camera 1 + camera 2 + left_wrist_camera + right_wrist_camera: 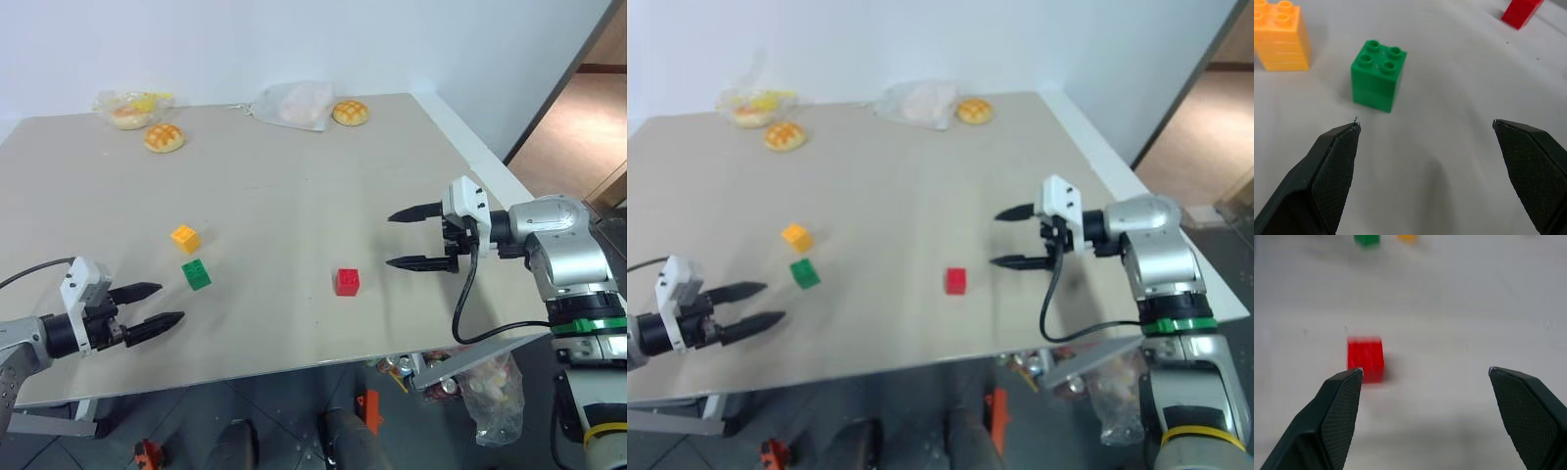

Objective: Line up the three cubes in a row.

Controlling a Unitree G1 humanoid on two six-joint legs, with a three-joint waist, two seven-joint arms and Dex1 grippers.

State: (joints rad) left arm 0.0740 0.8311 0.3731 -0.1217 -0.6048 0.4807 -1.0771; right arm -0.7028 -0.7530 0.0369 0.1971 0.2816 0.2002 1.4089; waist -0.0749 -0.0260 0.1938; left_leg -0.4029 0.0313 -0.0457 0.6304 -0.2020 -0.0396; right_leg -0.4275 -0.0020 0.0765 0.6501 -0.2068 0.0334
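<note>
Glossy studded plastic green cube (1378, 74), yellow-orange cube (1281, 38) and red cube (347, 281), matt smooth beige table (294, 196), textured black fingertip pads (1334, 166), crinkled clear plastic bag (292, 104)

Three small studded cubes are seen upright on the bench. The yellow-orange cube (185, 238) is set just beyond the green cube (196, 274) at the left; the red cube (347, 282) lies well apart to the right.

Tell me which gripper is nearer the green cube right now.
Left. The left gripper sits open just short of the green cube, on the robot's left. The right gripper hangs open across the table, beyond the red cube.
</note>
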